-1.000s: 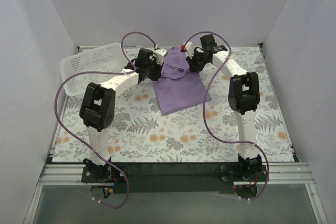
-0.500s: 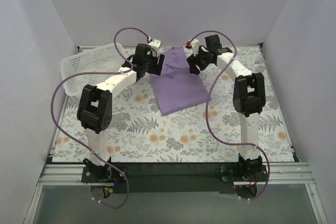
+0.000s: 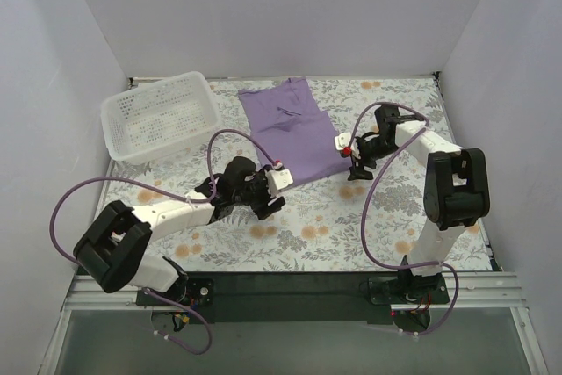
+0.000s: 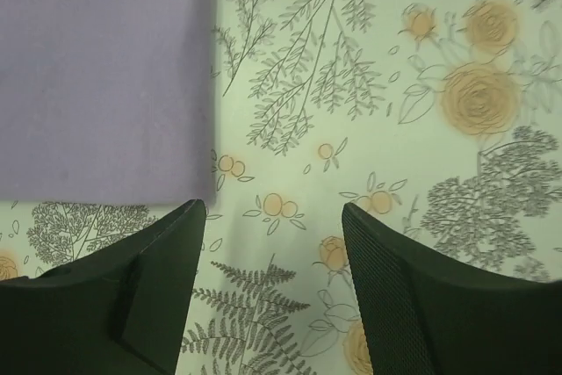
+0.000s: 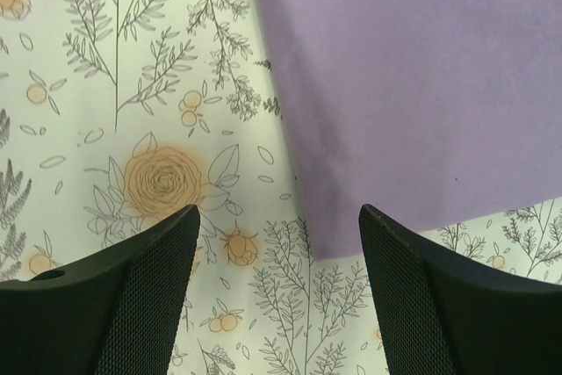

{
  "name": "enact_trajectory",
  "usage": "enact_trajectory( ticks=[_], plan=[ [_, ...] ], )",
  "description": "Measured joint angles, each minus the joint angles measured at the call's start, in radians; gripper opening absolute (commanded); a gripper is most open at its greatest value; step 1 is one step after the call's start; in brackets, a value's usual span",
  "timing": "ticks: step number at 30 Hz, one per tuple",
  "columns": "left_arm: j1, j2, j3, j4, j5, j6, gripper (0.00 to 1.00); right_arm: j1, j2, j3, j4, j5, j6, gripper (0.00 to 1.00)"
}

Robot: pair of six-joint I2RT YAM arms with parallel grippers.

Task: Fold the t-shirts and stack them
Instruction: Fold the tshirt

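Tools [image 4: 273, 210] [image 5: 278, 212] spread wide, empty, at t-shirt [image 4: 105, 68] corners

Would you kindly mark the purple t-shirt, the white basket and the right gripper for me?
purple t-shirt [image 3: 290, 129]: top external view, middle of the cloth.
white basket [image 3: 162, 111]: top external view, its bare bottom.
right gripper [image 5: 276, 217]: right wrist view, midway between its fingertips.

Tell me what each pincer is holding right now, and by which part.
Nothing is held. The left pincer and right pincer are both open, each above a near corner of the purple t-shirt.
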Motion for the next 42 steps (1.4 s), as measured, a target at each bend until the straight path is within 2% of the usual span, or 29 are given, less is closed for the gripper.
enact_trajectory(
  ticks=[6,12,19,28,32,35,37,39,40,42],
  plan=[
    [0.023,0.118,0.005,0.089,-0.056,0.064,0.60,-0.021,-0.015,-0.029,0.001,-0.002,-0.088,0.77],
    [0.023,0.190,0.045,0.166,-0.098,0.105,0.58,-0.021,-0.016,-0.029,0.008,-0.006,-0.089,0.75],
    [0.011,0.273,0.054,0.179,-0.153,0.153,0.58,-0.019,-0.016,-0.029,0.062,-0.001,-0.047,0.75],
    [-0.022,0.327,0.085,0.222,-0.279,0.181,0.45,0.044,-0.014,-0.057,0.170,0.101,-0.033,0.71],
    [-0.027,0.336,0.086,0.239,-0.324,0.185,0.43,0.084,0.023,-0.064,0.205,0.145,-0.015,0.63],
    [-0.028,0.340,0.086,0.240,-0.343,0.190,0.34,0.094,0.068,-0.061,0.226,0.163,0.003,0.58],
    [-0.031,0.345,0.086,0.244,-0.353,0.192,0.29,0.094,0.077,-0.046,0.241,0.183,0.016,0.51],
    [-0.036,0.352,0.086,0.253,-0.361,0.196,0.20,0.094,0.090,-0.035,0.250,0.195,0.030,0.39],
    [-0.040,0.357,0.086,0.256,-0.364,0.198,0.12,0.094,0.094,-0.034,0.254,0.197,0.035,0.34],
    [-0.048,0.366,0.087,0.263,-0.368,0.202,0.03,0.094,0.097,-0.034,0.259,0.198,0.038,0.15]
  ],
)
